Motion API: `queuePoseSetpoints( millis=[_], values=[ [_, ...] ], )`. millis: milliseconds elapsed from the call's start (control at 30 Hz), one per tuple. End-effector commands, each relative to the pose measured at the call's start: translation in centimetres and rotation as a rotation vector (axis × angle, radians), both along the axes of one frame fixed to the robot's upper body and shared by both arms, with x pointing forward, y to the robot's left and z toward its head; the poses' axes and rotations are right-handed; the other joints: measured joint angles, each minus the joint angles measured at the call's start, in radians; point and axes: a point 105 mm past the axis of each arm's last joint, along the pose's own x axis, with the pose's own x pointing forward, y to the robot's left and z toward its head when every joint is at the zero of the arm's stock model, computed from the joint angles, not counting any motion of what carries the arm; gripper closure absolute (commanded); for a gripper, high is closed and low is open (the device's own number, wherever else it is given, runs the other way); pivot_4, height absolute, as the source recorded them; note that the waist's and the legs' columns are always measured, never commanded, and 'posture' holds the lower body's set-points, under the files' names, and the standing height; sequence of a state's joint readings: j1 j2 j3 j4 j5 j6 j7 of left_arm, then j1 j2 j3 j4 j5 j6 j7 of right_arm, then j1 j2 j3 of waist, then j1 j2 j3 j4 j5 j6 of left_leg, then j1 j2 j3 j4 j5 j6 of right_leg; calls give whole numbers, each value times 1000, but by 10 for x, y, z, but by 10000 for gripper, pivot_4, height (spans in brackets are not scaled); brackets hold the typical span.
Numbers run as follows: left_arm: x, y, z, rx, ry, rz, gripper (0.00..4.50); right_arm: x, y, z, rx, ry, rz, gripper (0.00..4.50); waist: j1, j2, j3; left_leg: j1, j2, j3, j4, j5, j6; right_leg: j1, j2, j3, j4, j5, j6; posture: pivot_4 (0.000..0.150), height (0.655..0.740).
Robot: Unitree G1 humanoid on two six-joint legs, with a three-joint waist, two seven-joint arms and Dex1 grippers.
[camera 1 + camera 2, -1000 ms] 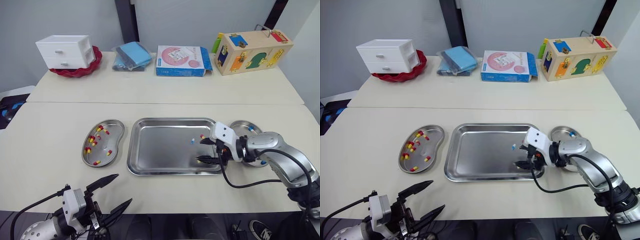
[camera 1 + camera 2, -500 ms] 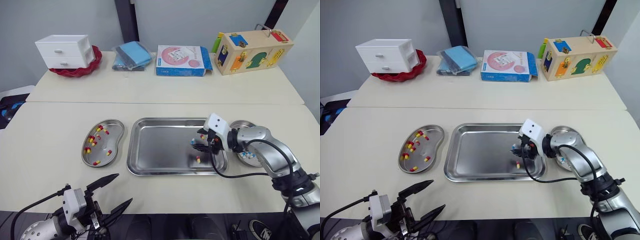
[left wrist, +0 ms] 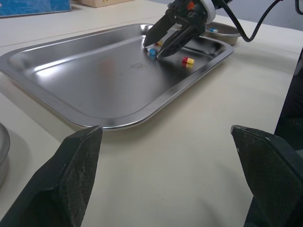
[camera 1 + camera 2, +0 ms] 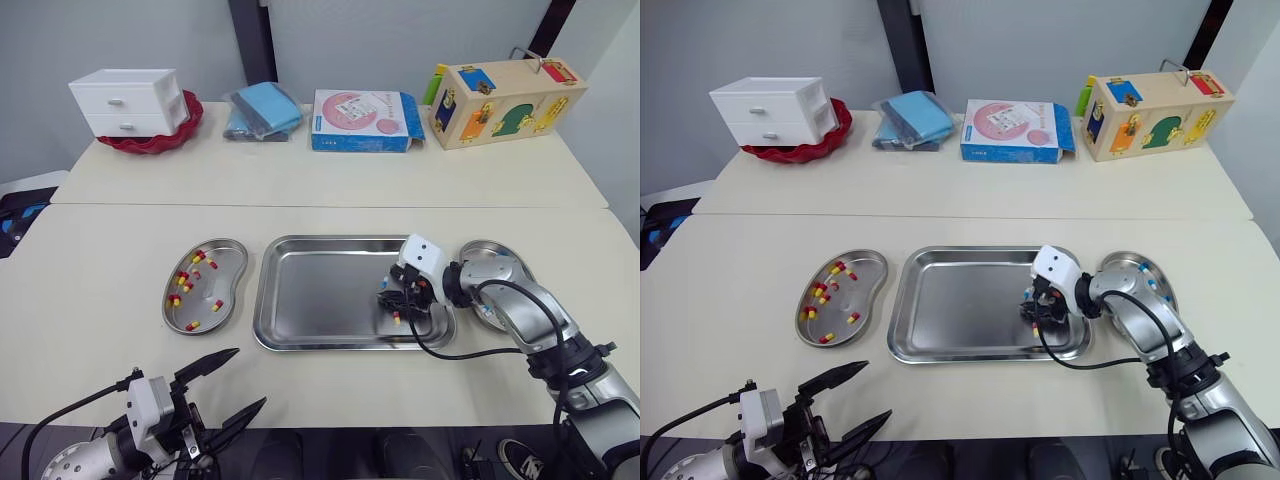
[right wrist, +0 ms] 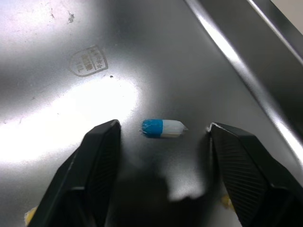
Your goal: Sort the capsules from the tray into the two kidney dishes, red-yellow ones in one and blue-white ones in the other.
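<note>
I hold my right hand [image 4: 388,298] low in the tray [image 4: 300,300], spread to straddle a blue-white capsule [image 5: 163,128], ready to pinch it for the right kidney dish [image 4: 490,262]. A red-yellow capsule [image 4: 397,319] lies just beside. My left hand [image 4: 248,376] hangs spread at the desk's [image 4: 120,240] near edge.

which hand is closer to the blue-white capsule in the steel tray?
Right. The right hand is down in the rectangular steel tray, open fingers either side of the blue-and-white capsule. The left hand hovers open at the near edge of the cream table, outside the tray.
</note>
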State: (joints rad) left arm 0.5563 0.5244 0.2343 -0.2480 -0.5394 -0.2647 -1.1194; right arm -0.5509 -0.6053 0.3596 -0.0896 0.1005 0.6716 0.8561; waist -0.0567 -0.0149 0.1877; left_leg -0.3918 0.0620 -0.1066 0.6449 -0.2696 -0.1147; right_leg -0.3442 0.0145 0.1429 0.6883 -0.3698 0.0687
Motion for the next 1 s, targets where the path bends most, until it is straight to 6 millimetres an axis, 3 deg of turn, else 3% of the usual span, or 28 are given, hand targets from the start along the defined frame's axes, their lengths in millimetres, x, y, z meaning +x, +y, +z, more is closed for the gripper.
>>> queuePoseSetpoints(
  millis=[33, 133, 200, 433, 633, 833, 1000],
  values=[
    [-1, -2, 7, 11, -24, -11, 0, -1, 2, 1, -6, -7, 11, 24395, 0, 0, 0, 0, 0, 0, 0, 0, 0, 0, 0, 0, 0, 0, 0, 1500, 7400],
    [-1, -3, 8, 11, -25, -10, 0, -1, 3, 0, -7, -8, 13, 32865, 0, 0, 0, 0, 0, 0, 0, 0, 0, 0, 0, 0, 0, 0, 0, 1500, 7400],
    [-1, -3, 8, 11, -25, -9, 0, -1, 3, 0, -8, -8, 15, 36233, 0, 0, 0, 0, 0, 0, 0, 0, 0, 0, 0, 0, 0, 0, 0, 1500, 7400],
    [-1, -3, 8, 13, -22, -8, 0, 1, 4, 5, 11, -30, 16, 36234, 0, 0, 0, 0, 0, 0, 0, 0, 0, 0, 0, 0, 0, 0, 0, 1500, 7400],
    [0, -4, 9, 15, -26, -19, 0, -5, -1, 37, 122, -75, 27, 36234, 1, 0, 0, -1, 0, 0, 0, 0, 0, -1, 0, 0, 0, 0, 0, 1500, 7400],
    [-1, -7, 9, 27, -35, -86, 0, -22, -44, 66, 174, -120, -23, 36234, 12, 0, 0, -5, 0, -1, 0, 0, 0, -3, 0, -2, -1, 0, 0, 1500, 7400],
    [3, -11, 12, 29, -52, -156, 0, -43, -89, 75, 156, -113, -92, 36234, 16, 0, 0, -5, -1, -1, 0, 0, 0, -3, 0, -1, 0, 0, 0, 1500, 7400]
  ],
)
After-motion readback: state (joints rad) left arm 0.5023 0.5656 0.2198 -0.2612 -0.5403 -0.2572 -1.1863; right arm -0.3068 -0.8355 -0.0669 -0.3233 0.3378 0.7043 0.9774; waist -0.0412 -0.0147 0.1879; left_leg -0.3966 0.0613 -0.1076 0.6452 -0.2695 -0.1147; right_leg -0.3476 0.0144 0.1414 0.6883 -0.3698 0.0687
